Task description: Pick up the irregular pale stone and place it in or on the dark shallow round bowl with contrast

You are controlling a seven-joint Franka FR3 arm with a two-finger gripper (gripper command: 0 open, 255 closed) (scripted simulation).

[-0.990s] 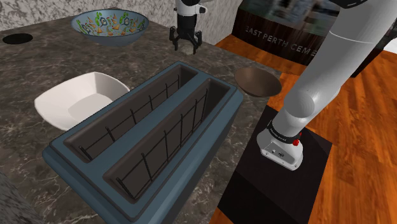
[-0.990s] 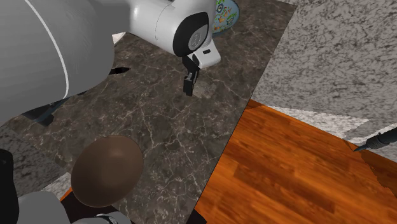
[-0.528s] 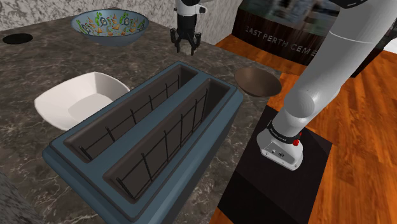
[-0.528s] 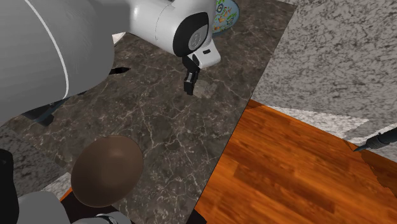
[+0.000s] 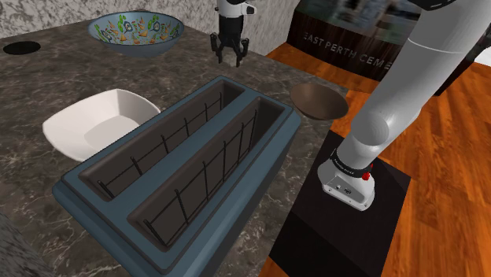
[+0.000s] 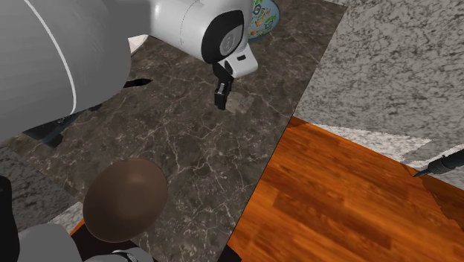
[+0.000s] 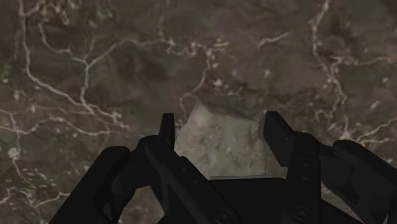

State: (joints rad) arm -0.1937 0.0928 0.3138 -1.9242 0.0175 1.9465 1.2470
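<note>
The end effector (image 5: pixel 230 53) hung low over the dark veined worktop (image 5: pixel 47 79). As far as the wrist view let one judge, its fingers (image 7: pixel 167 130) were open on both sides of the pale stone (image 7: pixel 222 145). The stone sat on the worktop near the patterned bowl (image 5: pixel 135 33). The dark round bowl (image 5: pixel 319 101) sat well apart from it, beside a corner of the blue toaster (image 5: pixel 181 157), at the worktop's edge.

Arm (image 5: pixel 409 79): thick white rounded links, a dark joint ring near the base carrying a red dot, small dark markings on the white base collar. Gripper (image 5: pixel 230 57): all black, two blocky fingers (image 7: pixel 167 130). Stand (image 5: pixel 346 228): plain black box.
</note>
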